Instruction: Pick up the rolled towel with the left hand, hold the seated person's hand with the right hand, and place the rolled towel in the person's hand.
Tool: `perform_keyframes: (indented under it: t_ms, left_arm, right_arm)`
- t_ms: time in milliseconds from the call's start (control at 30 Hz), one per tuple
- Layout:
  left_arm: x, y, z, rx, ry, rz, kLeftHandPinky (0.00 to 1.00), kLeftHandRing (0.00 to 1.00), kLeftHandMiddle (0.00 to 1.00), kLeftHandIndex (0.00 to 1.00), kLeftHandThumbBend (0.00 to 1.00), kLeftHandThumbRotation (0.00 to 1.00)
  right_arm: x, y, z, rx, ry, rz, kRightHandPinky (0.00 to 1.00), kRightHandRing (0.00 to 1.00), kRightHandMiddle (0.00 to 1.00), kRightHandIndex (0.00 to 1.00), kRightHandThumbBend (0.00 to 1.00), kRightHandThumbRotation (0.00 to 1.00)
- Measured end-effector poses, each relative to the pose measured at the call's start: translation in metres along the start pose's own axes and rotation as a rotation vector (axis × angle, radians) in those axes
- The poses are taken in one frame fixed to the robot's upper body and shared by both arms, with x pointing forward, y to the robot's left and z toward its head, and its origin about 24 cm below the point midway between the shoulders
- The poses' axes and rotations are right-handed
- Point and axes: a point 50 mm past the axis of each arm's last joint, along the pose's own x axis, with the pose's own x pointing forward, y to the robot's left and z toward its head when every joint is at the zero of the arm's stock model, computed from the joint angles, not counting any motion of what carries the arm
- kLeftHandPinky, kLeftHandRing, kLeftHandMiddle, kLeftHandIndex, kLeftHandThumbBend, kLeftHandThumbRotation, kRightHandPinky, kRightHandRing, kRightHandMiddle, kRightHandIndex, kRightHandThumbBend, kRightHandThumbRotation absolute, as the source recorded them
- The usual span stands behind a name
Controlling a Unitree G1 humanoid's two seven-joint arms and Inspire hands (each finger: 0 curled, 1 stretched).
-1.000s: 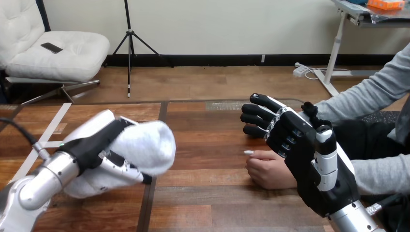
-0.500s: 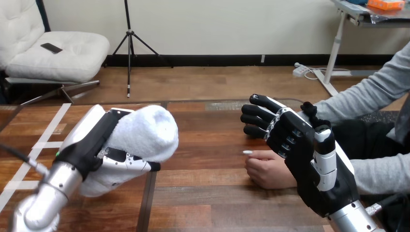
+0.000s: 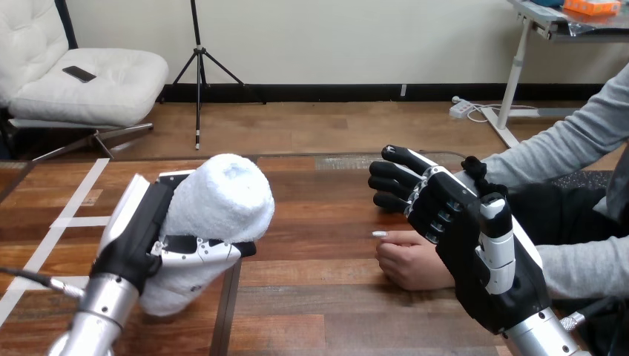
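Left hand [image 3: 138,236], lower left, grips the near-upright towel [image 3: 222,197]; the person's hand [image 3: 410,264] lies well right on the bench [image 3: 319,297], beside the spread right hand [image 3: 475,256].

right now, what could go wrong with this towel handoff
The person's hand lies curled on the table, so the rolled towel may find no open palm.
The right hand is open near that hand, not gripping it; closing might pinch fingers.
The left hand wraps only the towel's middle; the roll could slip in transit.
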Motion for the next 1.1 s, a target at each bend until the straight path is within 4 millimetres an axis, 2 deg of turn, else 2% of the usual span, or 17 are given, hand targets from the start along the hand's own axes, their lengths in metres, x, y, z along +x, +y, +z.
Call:
perform_keyframes:
  t_ms: [667, 1100]
  left_arm:
    - [-0.004, -0.018, 0.002, -0.212, -0.037, 0.116, 0.28, 0.33, 0.38, 0.41, 0.6, 0.0]
    - [-0.006, -0.029, 0.001, -0.279, -0.047, 0.142, 0.28, 0.33, 0.37, 0.4, 0.59, 0.0]
  right_arm:
    - [-0.002, -0.005, -0.01, -0.051, 0.068, 0.017, 0.9, 0.89, 0.87, 0.87, 0.89, 1.0]
    - [0.001, -0.008, -0.013, -0.109, 0.067, 0.039, 0.84, 0.87, 0.87, 0.87, 0.85, 1.0]
